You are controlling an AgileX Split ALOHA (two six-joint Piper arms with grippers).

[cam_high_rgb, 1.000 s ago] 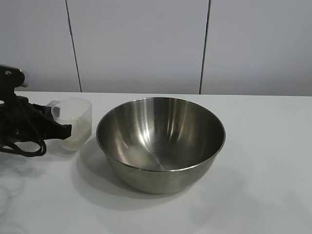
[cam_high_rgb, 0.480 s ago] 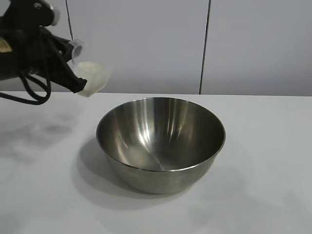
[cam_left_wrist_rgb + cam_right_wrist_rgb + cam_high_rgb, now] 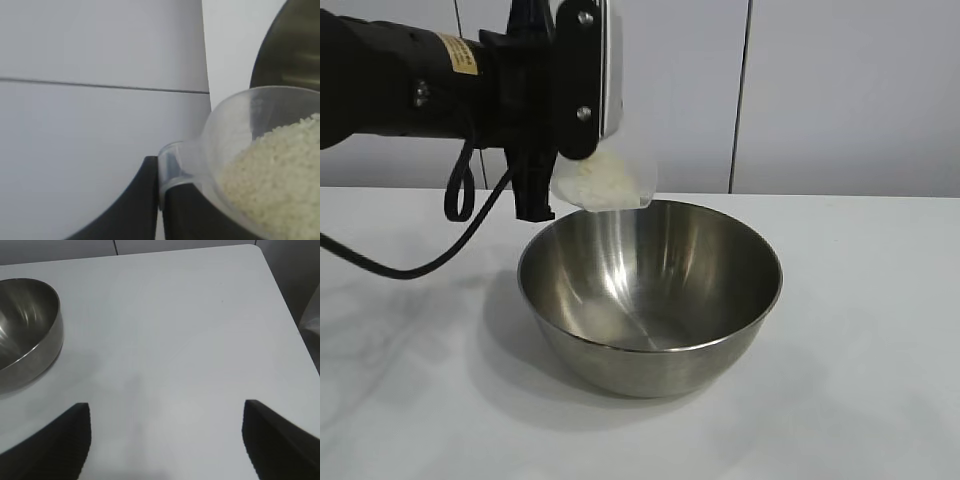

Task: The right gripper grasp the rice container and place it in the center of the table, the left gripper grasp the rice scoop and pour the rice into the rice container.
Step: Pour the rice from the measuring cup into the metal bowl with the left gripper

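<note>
The rice container (image 3: pixel 650 290), a large shiny steel bowl, stands on the white table (image 3: pixel 860 330). Above its left rim my left gripper (image 3: pixel 555 190) is shut on the handle of the rice scoop (image 3: pixel 608 180), a clear plastic cup that is tilted toward the bowl. The rice (image 3: pixel 592 182) lies heaped against the cup's lower side. In the left wrist view the left gripper (image 3: pixel 160 167) pinches the handle, with the scoop (image 3: pixel 235 125), rice (image 3: pixel 280 175) and bowl rim (image 3: pixel 290 50) beyond. My right gripper (image 3: pixel 165 410) hangs open over bare table, apart from the bowl (image 3: pixel 25 330).
A black cable (image 3: pixel 410 262) droops from the left arm in the air left of the bowl. In the right wrist view the table's rounded corner and edge (image 3: pixel 280 295) lie beyond the right gripper. Grey wall panels (image 3: pixel 820 90) stand behind the table.
The left gripper has lifted the scoop off the table at the left, carried it up and rightward over the bowl's rim, and tipped it. The bowl has not moved.
</note>
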